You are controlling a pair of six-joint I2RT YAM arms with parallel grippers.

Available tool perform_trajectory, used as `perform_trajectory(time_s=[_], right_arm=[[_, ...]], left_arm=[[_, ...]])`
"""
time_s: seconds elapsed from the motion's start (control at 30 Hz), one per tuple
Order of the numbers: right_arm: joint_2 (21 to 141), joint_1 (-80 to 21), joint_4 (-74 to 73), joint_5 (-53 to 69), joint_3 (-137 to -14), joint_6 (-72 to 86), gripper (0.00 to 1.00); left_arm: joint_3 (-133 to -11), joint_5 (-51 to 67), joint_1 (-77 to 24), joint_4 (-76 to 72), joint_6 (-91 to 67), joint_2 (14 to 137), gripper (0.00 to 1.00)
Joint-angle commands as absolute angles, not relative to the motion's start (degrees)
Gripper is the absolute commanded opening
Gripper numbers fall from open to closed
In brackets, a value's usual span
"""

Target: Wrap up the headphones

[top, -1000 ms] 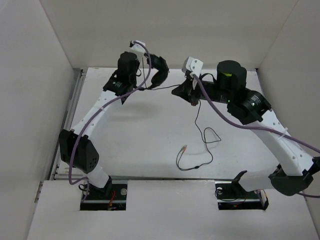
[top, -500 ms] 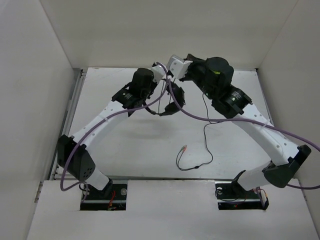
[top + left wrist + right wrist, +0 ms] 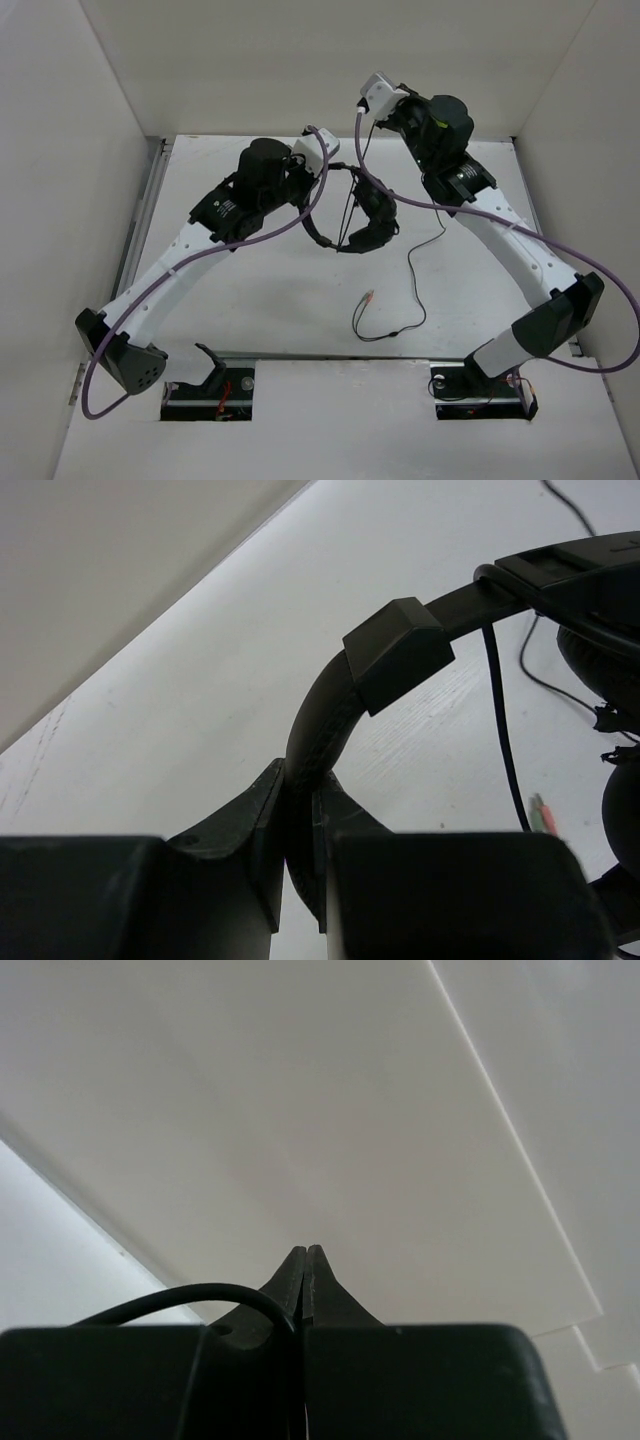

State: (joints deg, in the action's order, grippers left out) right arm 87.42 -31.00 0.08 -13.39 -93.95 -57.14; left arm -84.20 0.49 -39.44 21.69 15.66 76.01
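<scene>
Black over-ear headphones (image 3: pixel 372 215) with a thin round headband hang in the air over the middle of the white tabletop (image 3: pixel 250 290), somewhat nearer its far edge. The left gripper (image 3: pixel 298 800) is clamped on the headband, which curves up out of its fingers to a boxy slider, with both earcups beyond it to the right. The headphones' thin black cable (image 3: pixel 412 270) trails down onto the surface and loops toward the near edge, ending in small pink and orange plugs (image 3: pixel 369 296) that lie flat on the table. The right gripper (image 3: pixel 305 1260) is raised high by the back wall, its fingers pressed together with a strand of that cable pinched between them.
</scene>
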Motion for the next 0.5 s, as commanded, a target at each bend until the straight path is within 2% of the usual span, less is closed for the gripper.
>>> perform_trajectory(time_s=[0.0,0.27,0.47], right_arm=[[88.3,-31.2,0.1,-10.9,-99.3,-50.2,0.0],[90.3,-34.2,-0.1,-11.4,-103.5,-51.2,0.0],[91.2,-30.6,-0.2,-8.9,-97.4,-46.5,0.0]], left_arm=[[-88.7,7.4,-40.4,22.6,13.0,74.5,0.0],[-88.7,10.0,-41.5,24.3,12.7,75.3,0.0],[-91.7,11.5,-41.1,25.5,12.4,74.6,0.0]])
